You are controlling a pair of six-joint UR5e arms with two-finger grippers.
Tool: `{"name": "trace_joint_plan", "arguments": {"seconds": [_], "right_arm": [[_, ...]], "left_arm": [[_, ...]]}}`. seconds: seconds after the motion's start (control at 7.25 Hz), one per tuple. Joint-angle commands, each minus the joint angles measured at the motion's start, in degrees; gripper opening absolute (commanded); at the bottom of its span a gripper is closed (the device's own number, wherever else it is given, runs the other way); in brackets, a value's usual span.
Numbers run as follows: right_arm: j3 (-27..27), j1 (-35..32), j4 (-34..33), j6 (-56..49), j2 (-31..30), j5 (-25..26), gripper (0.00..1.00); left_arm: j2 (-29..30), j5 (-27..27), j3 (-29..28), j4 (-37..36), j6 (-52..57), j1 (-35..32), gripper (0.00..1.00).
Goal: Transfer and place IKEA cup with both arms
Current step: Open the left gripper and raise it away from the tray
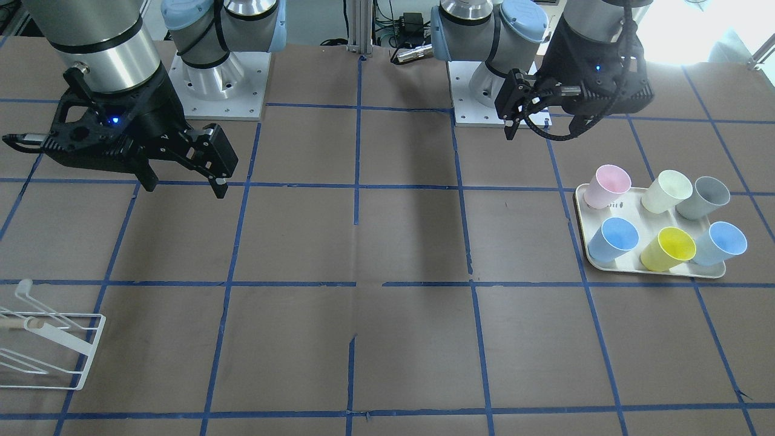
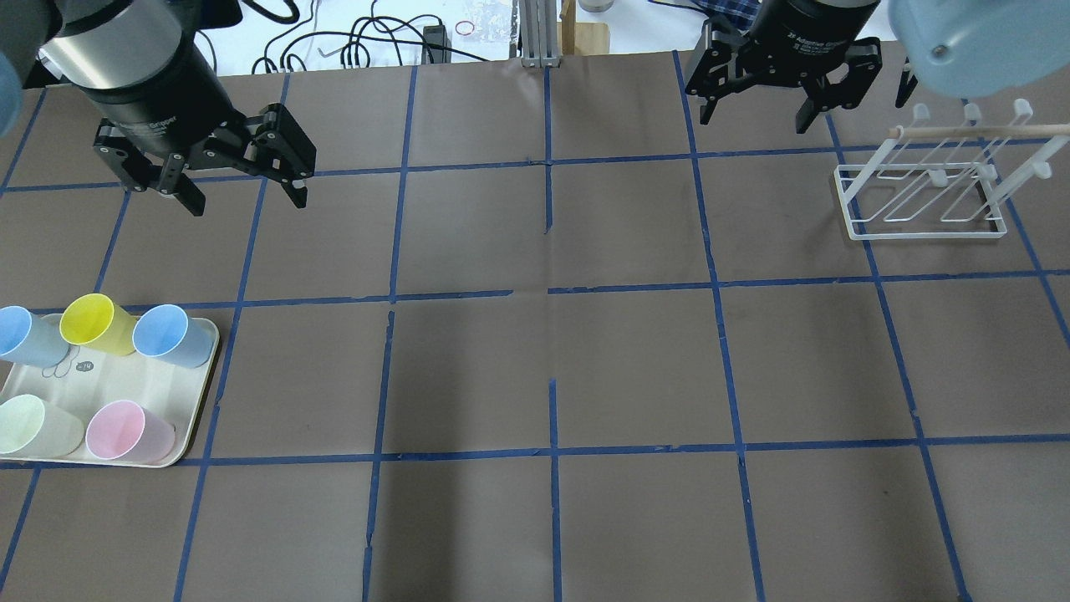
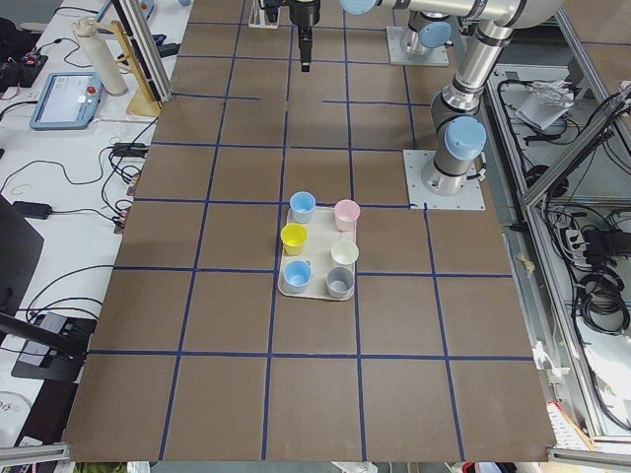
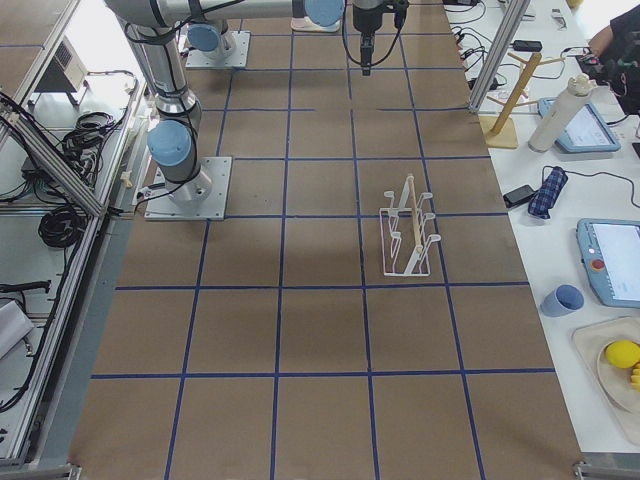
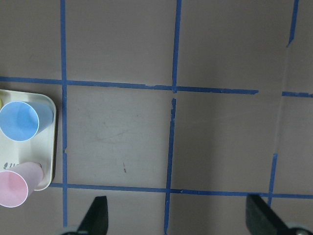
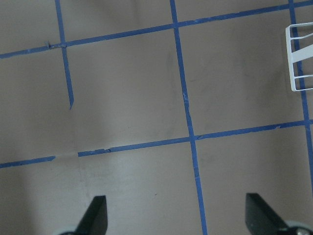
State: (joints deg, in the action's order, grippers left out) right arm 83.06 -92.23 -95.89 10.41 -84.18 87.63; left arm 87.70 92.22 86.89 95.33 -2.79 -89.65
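Claws: left gripper point(image 2: 248, 201), right gripper point(image 2: 756, 119) both gaping, empty.
Risk: I'm risking grabbing deeper-blue plastic cup point(image 1: 613, 239) on cream tray point(image 1: 629, 209), not pale sky-blue plastic tumbler point(image 1: 720, 243).

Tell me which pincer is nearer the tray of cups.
Left. The left pincer hovers open just beyond the tray; the right pincer hovers across the table, near the white rack.
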Motion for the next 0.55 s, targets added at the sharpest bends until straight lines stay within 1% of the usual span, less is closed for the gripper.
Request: {"name": "trace_joint_plan", "arguments": {"seconds": [0.0, 0.28, 0.41], "right_arm": [[0.00, -0.05, 0.00, 0.05, 0.06, 0.00, 1.00], [0.00, -0.05, 0.00, 0.05, 0.06, 0.00, 1.00], [0.08, -0.05, 0.00, 0.05, 0.06, 0.00, 1.00]], "left_arm": [[0.28, -0.10, 0.04, -0.49, -0.37, -0.44, 1.00], [1.07, -0.28, -0.14, -1.45, 1.73, 3.76, 1.00], [1.33, -0.37, 0.38, -4.07, 1.82, 4.04, 1.00]]}}
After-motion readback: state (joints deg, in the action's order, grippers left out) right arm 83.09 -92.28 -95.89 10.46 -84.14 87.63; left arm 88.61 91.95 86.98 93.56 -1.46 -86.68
